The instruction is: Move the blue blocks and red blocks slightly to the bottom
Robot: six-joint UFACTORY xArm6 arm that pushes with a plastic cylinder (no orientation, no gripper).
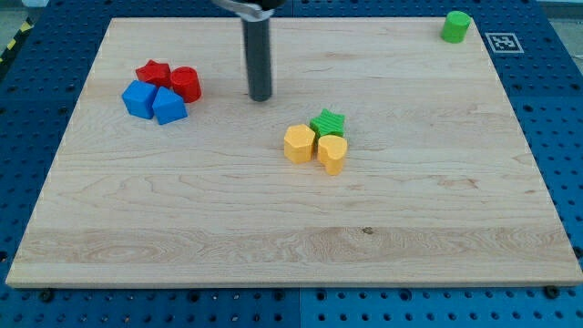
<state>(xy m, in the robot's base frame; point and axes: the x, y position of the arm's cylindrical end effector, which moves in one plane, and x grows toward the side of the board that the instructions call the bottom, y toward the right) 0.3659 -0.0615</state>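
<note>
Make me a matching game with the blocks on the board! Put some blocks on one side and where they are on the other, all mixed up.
Things:
1. green round block
2. green star block
3. red star block
4. my tip

Places:
A. top of the cluster at the view's left, just above the blue blocks
B. between the two clusters, touching no block
C. alone near the board's top right corner
D. just above the two yellow blocks near the middle

Pairs: 1-C, 2-D, 3-A, 4-B
</note>
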